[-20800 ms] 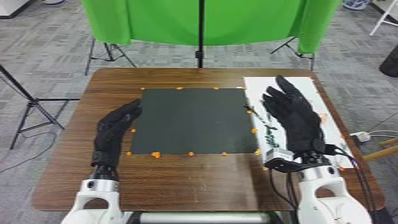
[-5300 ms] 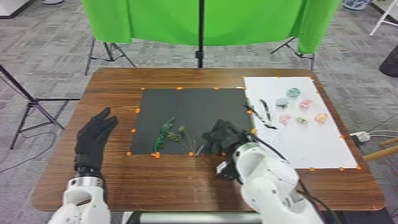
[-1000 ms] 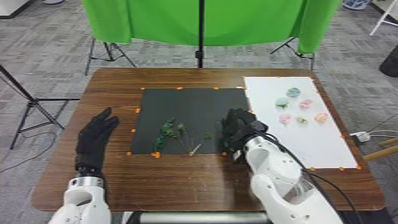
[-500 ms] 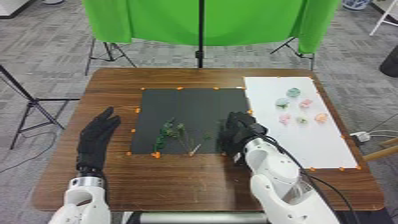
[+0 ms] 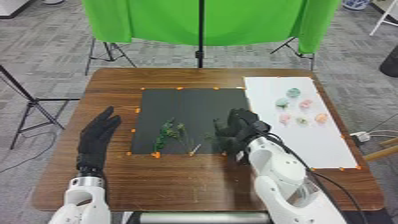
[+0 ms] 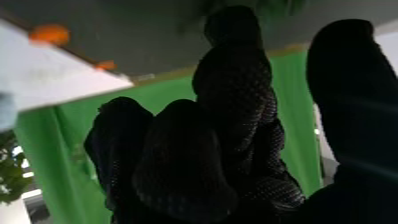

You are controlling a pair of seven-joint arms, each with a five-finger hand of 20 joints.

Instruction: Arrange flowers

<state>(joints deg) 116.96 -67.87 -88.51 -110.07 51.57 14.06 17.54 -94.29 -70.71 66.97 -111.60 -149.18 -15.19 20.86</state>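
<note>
My right hand is over the right side of the dark board in the head view, its thumb apart from the fingers. In the right wrist view the same hand is open, with a gap and no stem between thumb and fingers. Green sprigs lie on the board's lower left part, thin stems beside them. A faint small sprig lies closer to the hand, which hides what is beneath it. Several pale flower heads, pink, green and blue-green, rest on the white sheet.
My left hand is open over the brown table, left of the board. Orange markers line the board's edge. A green cloth hangs on stands behind the table.
Dark stems that lay on the white sheet are gone from there. My right hand has moved to the board's right side, and its thumb has just spread away from the fingers. The left hand has moved lower and to the side.
</note>
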